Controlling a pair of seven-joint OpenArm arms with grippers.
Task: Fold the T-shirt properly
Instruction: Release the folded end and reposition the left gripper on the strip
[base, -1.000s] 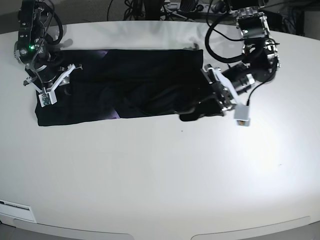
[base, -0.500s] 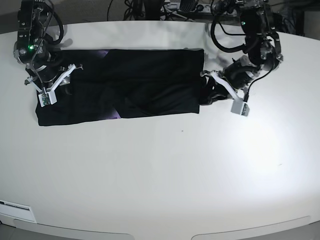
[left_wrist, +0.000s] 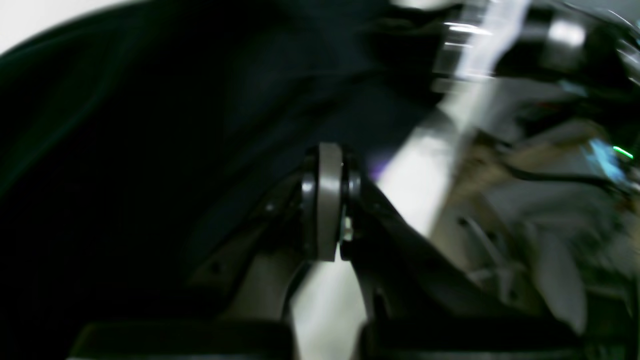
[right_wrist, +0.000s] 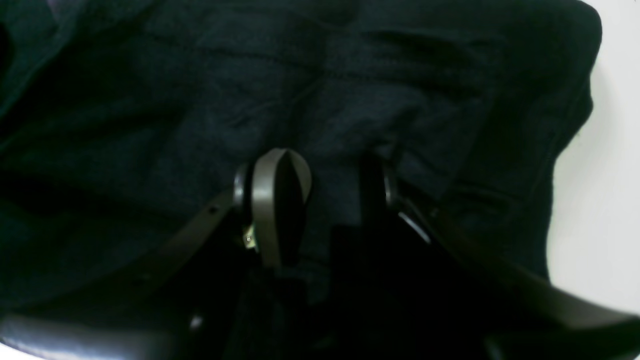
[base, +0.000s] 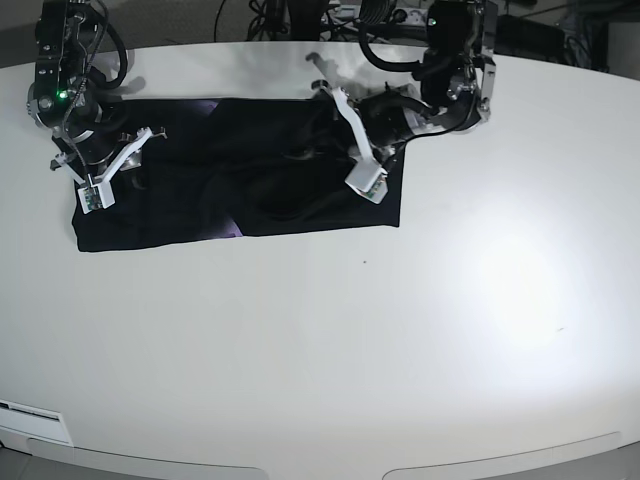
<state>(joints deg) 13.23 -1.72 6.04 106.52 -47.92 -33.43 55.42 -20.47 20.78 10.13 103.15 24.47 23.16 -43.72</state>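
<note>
The black T-shirt lies folded into a long strip across the far part of the white table; a small purple patch shows at its near edge. My left gripper hangs over the strip's right third. In the blurred left wrist view its pads are pressed together, with no cloth visible between them and the shirt behind. My right gripper hangs over the strip's left end. In the right wrist view it is open, fingers apart above the cloth.
Cables and equipment sit past the table's far edge. A white label is at the front left corner. Bare table shows right of the cloth in the right wrist view. The other arm's green light shows in the left wrist view.
My left gripper has swung fast from beside the shirt's right end to over its right third. The cloth bulge at that end is gone and the edge is straight. The right arm has not moved.
</note>
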